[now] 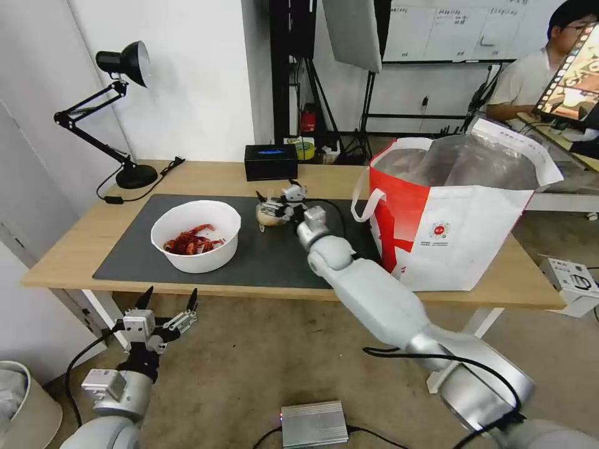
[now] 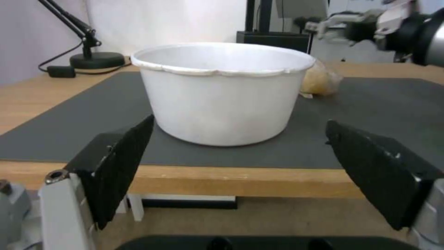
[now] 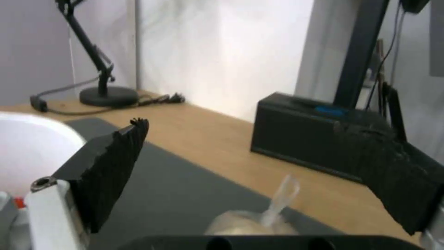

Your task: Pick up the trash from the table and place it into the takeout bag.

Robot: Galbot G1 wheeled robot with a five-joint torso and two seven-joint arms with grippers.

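Right gripper (image 1: 272, 198), spread wide, hovers over the knotted bag (image 1: 269, 216) on the grey-matted wooden table (image 1: 75, 240) by a white wall.

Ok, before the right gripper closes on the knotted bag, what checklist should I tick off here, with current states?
1. Right gripper open: ok.
2. Knotted bag between the fingers: not yet, still below them by the right wrist view.
3. White bowl clear of the right gripper: ok.
4. Takeout bag mouth open, upright: ok.
5. Left gripper parked open, in front of the table edge: ok.
6. Black box out of the way: ok.
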